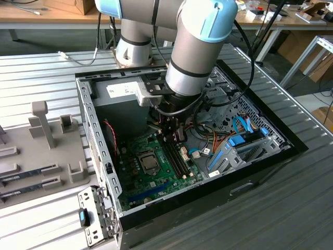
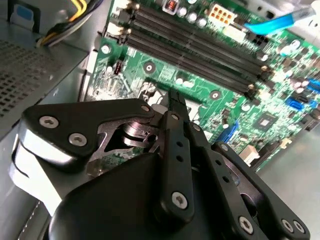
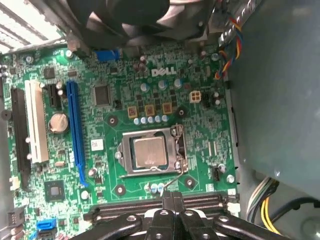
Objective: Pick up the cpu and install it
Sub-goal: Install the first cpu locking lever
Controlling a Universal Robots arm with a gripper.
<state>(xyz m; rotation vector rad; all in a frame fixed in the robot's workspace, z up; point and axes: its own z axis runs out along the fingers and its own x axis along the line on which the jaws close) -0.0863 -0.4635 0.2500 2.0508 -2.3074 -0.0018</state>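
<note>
- The gripper hangs low inside the open computer case, just over the memory slots, fingers pressed together and holding nothing.
- The cpu lies flat in its socket on the green motherboard, silvery top showing.
- In the exterior view the chip looks seated, though that is hard to judge from there.
- Fingertips are near the socket, not touching it.

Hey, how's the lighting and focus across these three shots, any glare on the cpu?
First wrist view: evenly lit, cpu shows a soft sheen, no harsh glare. Second wrist view: near end effector dark and soft, motherboard sharper. Exterior view: case interior shadowed under the arm.
</note>
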